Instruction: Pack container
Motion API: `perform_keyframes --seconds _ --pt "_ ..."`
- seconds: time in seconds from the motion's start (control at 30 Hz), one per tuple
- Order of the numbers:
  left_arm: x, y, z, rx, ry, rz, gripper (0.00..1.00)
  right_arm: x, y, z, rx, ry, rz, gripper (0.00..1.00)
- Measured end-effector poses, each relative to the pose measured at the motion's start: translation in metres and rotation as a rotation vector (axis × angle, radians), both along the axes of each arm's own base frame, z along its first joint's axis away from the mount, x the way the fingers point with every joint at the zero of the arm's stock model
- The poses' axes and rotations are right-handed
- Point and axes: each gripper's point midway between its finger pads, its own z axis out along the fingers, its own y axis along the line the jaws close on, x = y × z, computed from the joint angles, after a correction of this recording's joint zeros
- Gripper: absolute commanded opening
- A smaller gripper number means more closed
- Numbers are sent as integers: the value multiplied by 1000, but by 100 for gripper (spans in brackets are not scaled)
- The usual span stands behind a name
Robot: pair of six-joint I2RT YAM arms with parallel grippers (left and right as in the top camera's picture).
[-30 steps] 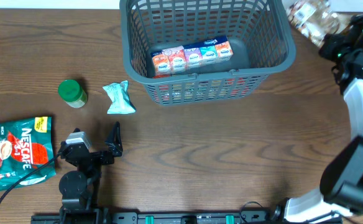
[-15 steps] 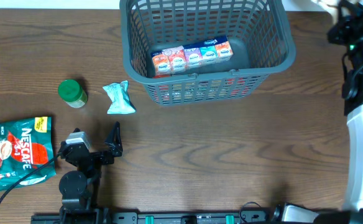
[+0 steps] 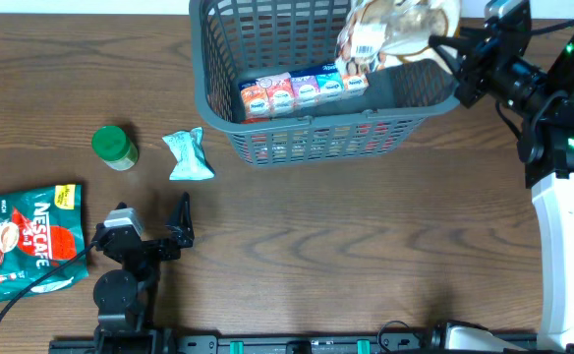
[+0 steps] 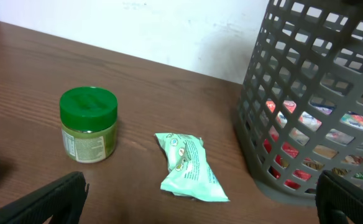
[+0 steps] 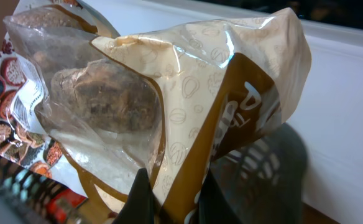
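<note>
The dark grey lattice container [image 3: 218, 93] stands at the top middle of the table, with a row of small colourful cartons [image 3: 302, 90] inside; it also shows in the left wrist view [image 4: 256, 124]. My right gripper [image 3: 444, 51] is shut on a clear and tan snack bag [image 3: 390, 29] and holds it over the container's right part; the right wrist view shows the bag [image 5: 169, 106] pinched between the fingers [image 5: 172, 196]. My left gripper [image 3: 154, 231] rests open and empty near the front left.
A green-lidded jar [image 3: 115, 146] and a pale green packet [image 3: 187, 155] lie left of the container; both show in the left wrist view, the jar [image 4: 88, 124] and the packet [image 4: 188, 165]. A Nescafe bag [image 3: 27, 241] lies at the far left.
My right arm has swung left from the table's right edge, bringing the snack bag over the container. The left arm has not moved.
</note>
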Motion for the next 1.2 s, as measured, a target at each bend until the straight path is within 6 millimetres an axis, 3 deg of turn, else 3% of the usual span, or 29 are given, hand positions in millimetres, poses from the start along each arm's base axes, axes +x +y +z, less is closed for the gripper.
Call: perform_keyframes --seconds 0.03,0.07,0.1,0.13,0.47,0.63,0.73,0.87,1.03,1.2 --pt "0 0 0 0 0 0 99 -2 3 -1 -4 0 16 43" --pt "0 0 0 0 0 0 99 -3 4 -1 -5 -1 26 75" --pt "0 0 0 0 0 0 99 -4 5 -1 -9 -6 34 89" --pt "0 0 0 0 0 0 99 -4 6 -1 -12 -11 40 97" --pt "0 0 0 0 0 0 98 -8 3 22 11 -62 5 99" --pt "0 0 0 0 0 0 99 -24 -26 44 43 -62 -154 99" --pt "0 0 0 0 0 0 99 -40 -48 47 56 -24 -251 99" --pt "0 0 0 0 0 0 99 -58 -79 33 68 72 -367 99" --pt "0 0 0 0 0 0 99 -71 -117 -9 89 264 -520 99" --pt "0 0 0 0 0 0 99 -92 -128 -49 28 435 -598 99"
